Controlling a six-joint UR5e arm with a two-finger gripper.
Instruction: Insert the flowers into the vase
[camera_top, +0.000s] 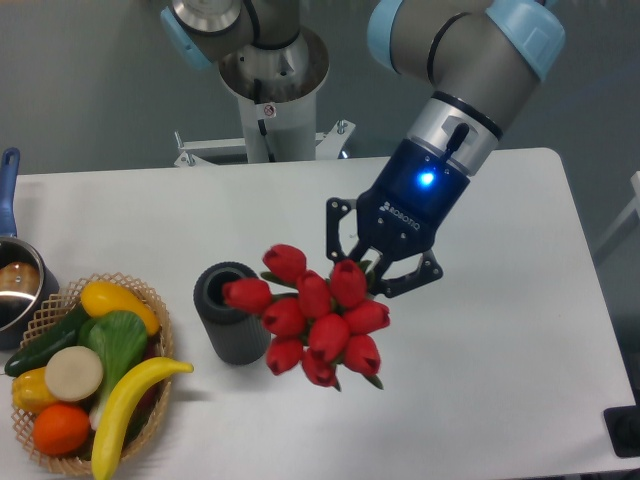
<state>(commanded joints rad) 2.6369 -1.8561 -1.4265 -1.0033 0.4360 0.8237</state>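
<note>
The flowers (318, 318) are a bunch of red tulip buds held in the air near the middle of the table, buds pointing toward the camera and left. My gripper (372, 272) is behind and right of the buds, shut on the bunch's stems, which the buds mostly hide. The vase (231, 313) is a dark grey ribbed cylinder standing upright just left of the bunch. Its round mouth faces up. The leftmost bud overlaps the vase's right rim in the view.
A woven basket (152, 300) of fruit and vegetables sits at the front left. A pot with a blue handle (12, 285) is at the left edge. The arm's base (272, 90) stands behind the table.
</note>
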